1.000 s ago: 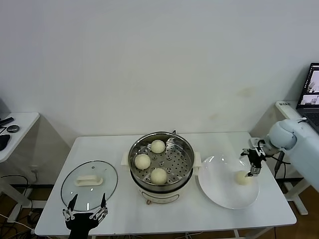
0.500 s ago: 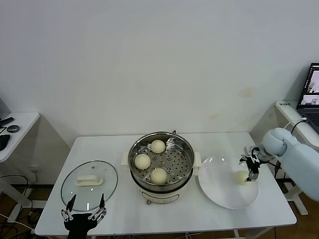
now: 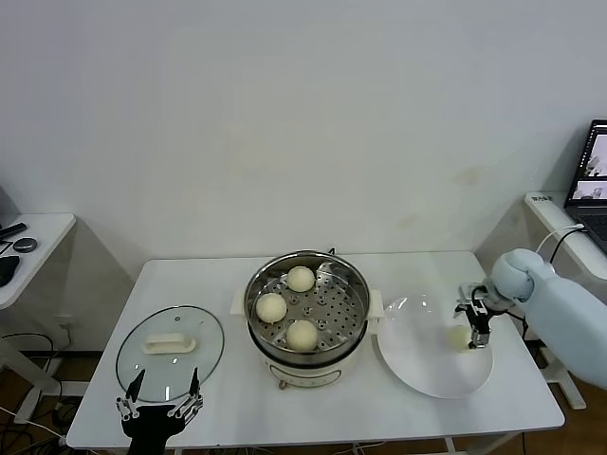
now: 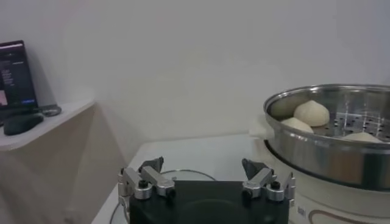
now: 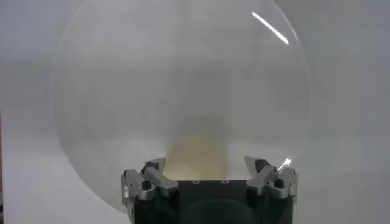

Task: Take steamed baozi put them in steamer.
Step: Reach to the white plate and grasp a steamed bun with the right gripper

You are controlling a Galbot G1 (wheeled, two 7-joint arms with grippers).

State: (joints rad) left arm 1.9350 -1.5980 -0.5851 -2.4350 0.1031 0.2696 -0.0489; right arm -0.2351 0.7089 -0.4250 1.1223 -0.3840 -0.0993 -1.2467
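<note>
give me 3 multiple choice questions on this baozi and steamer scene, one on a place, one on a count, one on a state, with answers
1. Where is the glass lid?
A. On the steamer
B. Flat on the table, on the steamer's left
C. On the white plate

2. How many baozi lie in the steamer?
A. One
B. Three
C. Five

3. How does the right pincer stand?
A. Open, over the baozi on the plate
B. Shut on the lid's handle
C. Shut, inside the steamer

Answers:
1. B: the lid lies on the table at the robot's left, near the open left pincer.
2. B: three buns sit on the perforated bottom, such as this one.
3. A: its fingers stand spread on either side of the last baozi on the white plate.
</note>
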